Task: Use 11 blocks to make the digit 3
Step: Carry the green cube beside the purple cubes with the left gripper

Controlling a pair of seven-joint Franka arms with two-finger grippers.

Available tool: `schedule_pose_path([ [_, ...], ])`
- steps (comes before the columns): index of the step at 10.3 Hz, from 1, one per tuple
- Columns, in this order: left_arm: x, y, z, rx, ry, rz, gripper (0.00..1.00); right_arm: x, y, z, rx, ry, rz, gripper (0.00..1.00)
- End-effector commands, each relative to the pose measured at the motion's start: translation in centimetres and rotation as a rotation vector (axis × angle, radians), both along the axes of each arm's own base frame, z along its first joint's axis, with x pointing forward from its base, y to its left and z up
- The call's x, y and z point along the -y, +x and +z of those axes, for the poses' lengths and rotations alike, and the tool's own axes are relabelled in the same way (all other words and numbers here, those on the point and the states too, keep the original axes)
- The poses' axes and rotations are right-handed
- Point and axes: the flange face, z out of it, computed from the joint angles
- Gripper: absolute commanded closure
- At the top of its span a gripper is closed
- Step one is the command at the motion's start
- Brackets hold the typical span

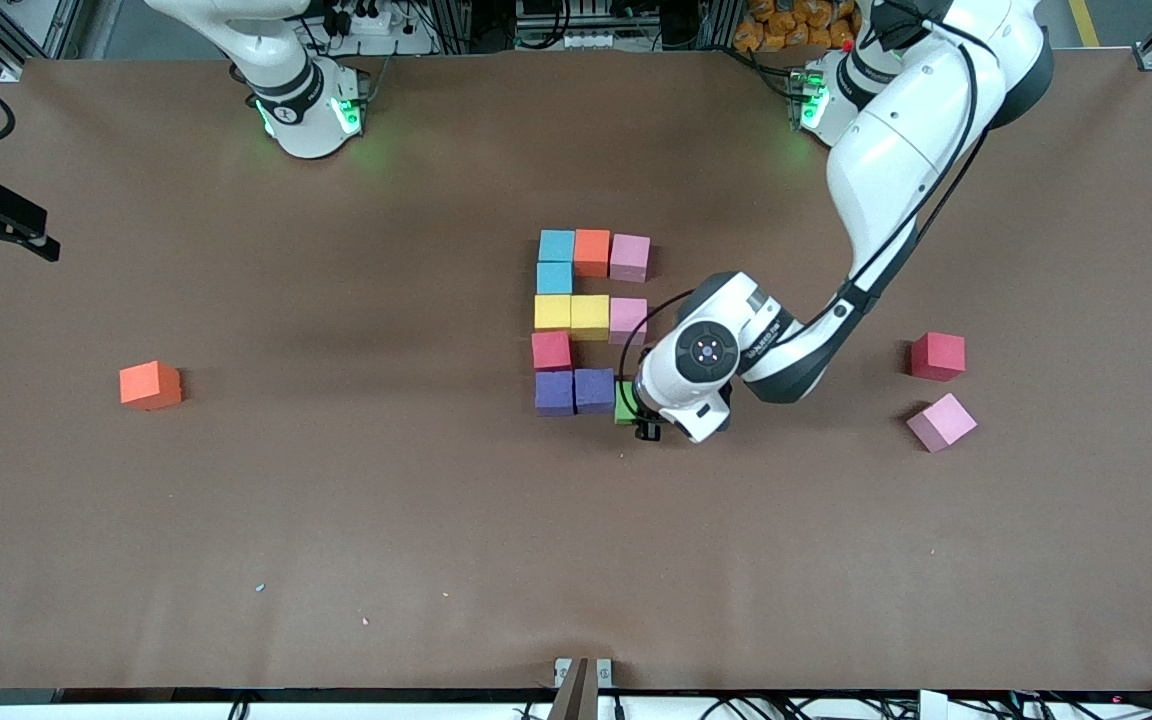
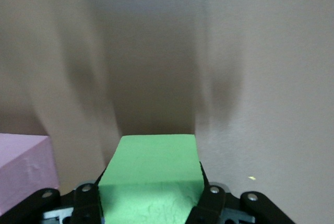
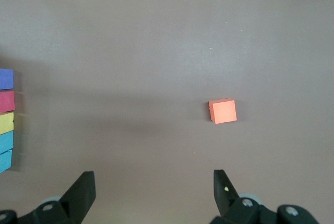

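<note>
Down at the digit 3 [image 1: 586, 325], the left gripper [image 1: 642, 422] gripped a green block [image 2: 151, 174] between its fingers [image 2: 209, 198], just beside the purple block [image 1: 594, 389] that ended the figure's nearest bar. Well apart from the digit 3, toward the right arm's end of the surface [image 1: 336, 550], lay a loose orange block [image 1: 150, 385]. Over that stretch the right gripper [image 3: 154, 192] waited with jaws spread wide, holding nothing.

Left pincer [image 1: 647, 425] mostly hides green block [image 1: 624, 403]
</note>
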Motion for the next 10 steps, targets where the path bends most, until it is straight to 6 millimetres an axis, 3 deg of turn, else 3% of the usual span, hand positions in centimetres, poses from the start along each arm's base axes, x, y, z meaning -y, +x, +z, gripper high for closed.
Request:
schedule_pose_path([
  [1,-1.0,-1.6,1.9,-0.001,0.032,0.007,1.0,0.4,0.0,0.4,0.003,-0.006,0.005,0.0],
  [5,-1.3,-3.0,1.9,0.04,0.019,-0.008,1.0,0.5,0.0,0.4,0.0,-0.006,0.004,0.0],
  [6,-2.1,-3.4,2.2,0.075,-0.003,0.0,1.0,0.5,0.0,0.4,0.0,-0.006,0.004,0.0],
  [10,-2.4,-3.7,2.4,0.104,-0.011,-0.005,1.0,0.4,0.0,0.4,0.002,-0.006,0.005,0.0],
])
